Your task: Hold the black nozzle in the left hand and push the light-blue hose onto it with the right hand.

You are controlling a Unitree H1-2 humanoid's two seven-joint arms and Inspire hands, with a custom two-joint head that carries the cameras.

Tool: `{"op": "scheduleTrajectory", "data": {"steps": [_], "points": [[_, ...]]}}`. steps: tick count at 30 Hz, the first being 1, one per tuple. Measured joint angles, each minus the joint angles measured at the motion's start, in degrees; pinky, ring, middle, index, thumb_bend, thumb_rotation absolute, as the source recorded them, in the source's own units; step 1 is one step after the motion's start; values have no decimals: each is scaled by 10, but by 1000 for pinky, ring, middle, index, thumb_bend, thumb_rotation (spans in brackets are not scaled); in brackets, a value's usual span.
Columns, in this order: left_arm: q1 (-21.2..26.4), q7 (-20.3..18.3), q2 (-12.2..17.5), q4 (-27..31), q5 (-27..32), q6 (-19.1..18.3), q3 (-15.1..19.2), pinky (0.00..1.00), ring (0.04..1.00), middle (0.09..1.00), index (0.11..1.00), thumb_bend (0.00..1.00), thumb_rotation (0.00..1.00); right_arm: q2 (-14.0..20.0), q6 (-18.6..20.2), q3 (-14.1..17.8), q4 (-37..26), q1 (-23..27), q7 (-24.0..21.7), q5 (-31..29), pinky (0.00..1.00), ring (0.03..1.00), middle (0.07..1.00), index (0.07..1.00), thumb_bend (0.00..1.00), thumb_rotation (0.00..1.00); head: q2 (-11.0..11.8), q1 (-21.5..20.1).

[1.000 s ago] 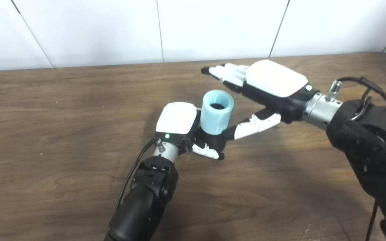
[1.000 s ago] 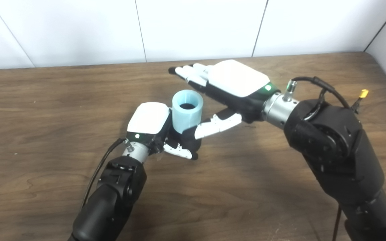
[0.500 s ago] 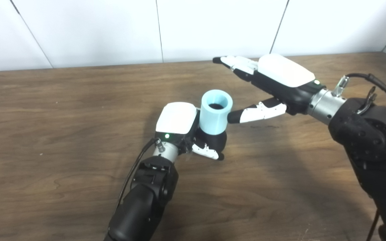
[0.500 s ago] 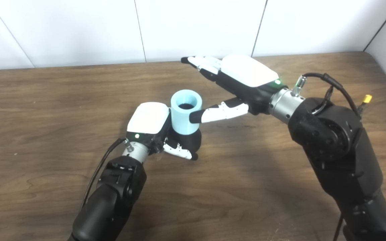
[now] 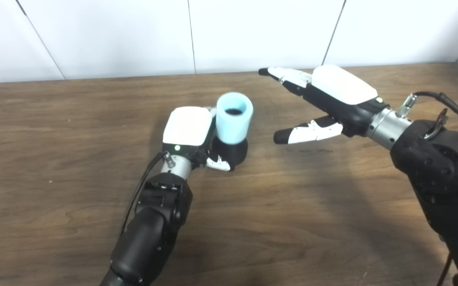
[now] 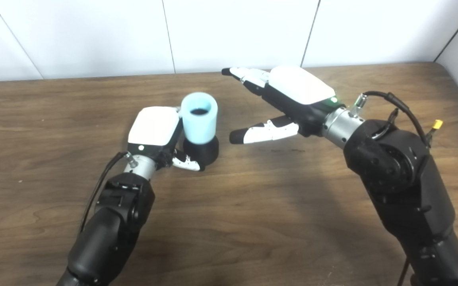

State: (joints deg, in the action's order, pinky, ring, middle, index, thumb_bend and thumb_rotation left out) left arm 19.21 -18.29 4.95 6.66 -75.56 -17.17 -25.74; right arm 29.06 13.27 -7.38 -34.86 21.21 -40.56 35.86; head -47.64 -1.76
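Left hand (image 5: 189,129) clamped on black nozzle (image 5: 232,151), light-blue hose (image 5: 233,118) seated upright on it; right hand (image 5: 332,99) spread, empty, well apart.

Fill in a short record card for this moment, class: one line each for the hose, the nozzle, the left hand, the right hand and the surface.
hose: light-blue hose, upright, seated on the nozzle, open end up
nozzle: black nozzle, under the hose, base on or near the table
left hand: left hand, fingers closed around the nozzle
right hand: right hand, open, empty, apart from the hose on its right
surface: brown wooden table
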Motion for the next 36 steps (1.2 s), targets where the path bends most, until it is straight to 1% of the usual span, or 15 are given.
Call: {"op": "scheduleTrajectory", "data": {"steps": [5, 11, 16, 20, 21, 23, 24, 26, 27, 28, 30, 32, 34, 36], "points": [[2, -1, 4, 1, 4, 1, 6, 1000, 952, 965, 1000, 1000, 382, 0, 0, 0, 0, 0, 0, 0, 828, 936, 947, 962, 694, 1000, 1, 4], [1, -1, 21, 3, 14, 5, 16, 1000, 956, 981, 1000, 1000, 418, 0, 0, 0, 1, -1, 1, 0, 817, 932, 939, 959, 703, 1000, 2, 10], [-1, -27, 35, 30, 33, 4, 36, 1000, 957, 986, 1000, 1000, 442, 0, 0, 0, 10, -3, 4, 1, 813, 925, 930, 952, 714, 1000, 3, 18], [-8, -32, 50, 47, 54, 4, 56, 1000, 952, 980, 1000, 1000, 457, -2, 1, 0, 14, -5, 10, 4, 806, 920, 928, 946, 718, 1000, 4, 27], [-11, -32, 53, 52, 61, 5, 62, 972, 941, 966, 1000, 1000, 465, -4, 1, 1, 15, -6, 12, 2, 805, 915, 929, 941, 709, 1000, 5, 29], [-25, -23, 57, 62, 84, 8, 81, 935, 923, 947, 1000, 1000, 469, -10, 3, 5, 20, -10, 19, -10, 805, 912, 930, 938, 698, 1000, 6, 32], [-30, -17, 60, 64, 99, 13, 91, 857, 893, 922, 989, 1000, 486, -14, 6, 7, 24, -13, 24, -17, 804, 912, 934, 944, 670, 1000, 7, 34], [-44, -1, 66, 66, 128, 22, 112, 796, 872, 905, 977, 1000, 498, -26, 20, 10, 38, -19, 24, -32, 803, 914, 938, 949, 647, 1000, 8, 36], [-52, 5, 68, 71, 146, 23, 127, 719, 842, 883, 954, 1000, 507, -30, 26, 12, 42, -23, 25, -39, 795, 905, 935, 947, 627, 1000, 8, 37], [-60, 17, 68, 74, 168, 26, 142, 676, 822, 870, 939, 1000, 519, -35, 31, 15, 46, -28, 29, -43, 788, 896, 931, 947, 621, 1000, 8, 37], [-72, 42, 69, 79, 212, 34, 174, 623, 793, 854, 913, 1000, 533, -51, 45, 21, 55, -38, 50, -46, 779, 880, 926, 950, 614, 1000, 8, 39], [-86, 67, 68, 86, 260, 45, 207, 594, 770, 840, 895, 982, 514, -77, 61, 28, 65, -50, 78, -45, 780, 875, 925, 950, 594, 1000, 11, 40], [-102, 83, 62, 101, 314, 45, 236, 628, 785, 848, 897, 910, 472, -104, 74, 36, 77, -64, 102, -48, 790, 873, 926, 959, 542, 1000, 12, 41], [-120, 95, 50, 117, 361, 45, 259, 644, 777, 837, 883, 854, 458, -122, 78, 38, 86, -79, 124, -54, 804, 873, 917, 960, 533, 1000, 11, 40]]}}
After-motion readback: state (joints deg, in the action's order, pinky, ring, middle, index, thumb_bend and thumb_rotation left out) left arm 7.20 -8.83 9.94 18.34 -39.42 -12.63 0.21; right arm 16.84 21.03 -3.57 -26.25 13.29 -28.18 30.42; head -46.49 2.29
